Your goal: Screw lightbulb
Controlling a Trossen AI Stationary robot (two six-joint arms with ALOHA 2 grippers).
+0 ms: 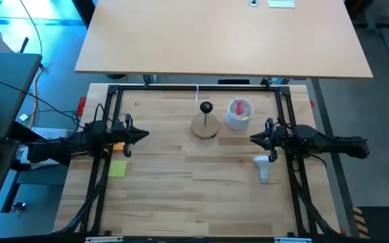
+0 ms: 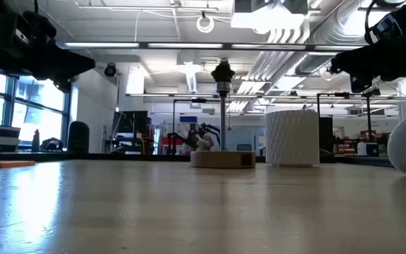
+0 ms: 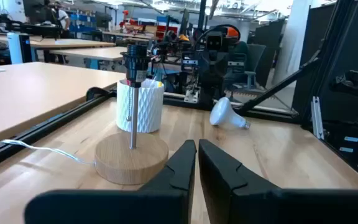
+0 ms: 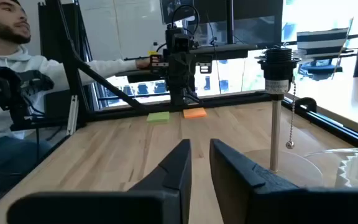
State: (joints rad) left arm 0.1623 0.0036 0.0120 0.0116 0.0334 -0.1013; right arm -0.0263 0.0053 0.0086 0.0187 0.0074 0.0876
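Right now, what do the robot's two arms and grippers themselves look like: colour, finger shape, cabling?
Both arms are dark, near black, built of chunky jointed segments. The left gripper and right gripper each end in two slim dark fingers tapering to a point. In the wrist views the fingers are matte black, wedge-shaped and flat-faced. Black cables trail from the left arm's base. No markings are legible.

Frosted matt lightbulb [image 3: 224,114] lies on smooth pale wood table [image 1: 181,196].

Bright overhead strip lights [image 2: 189,46] – glare on the table [image 2: 34,204] – backgrounds slightly soft
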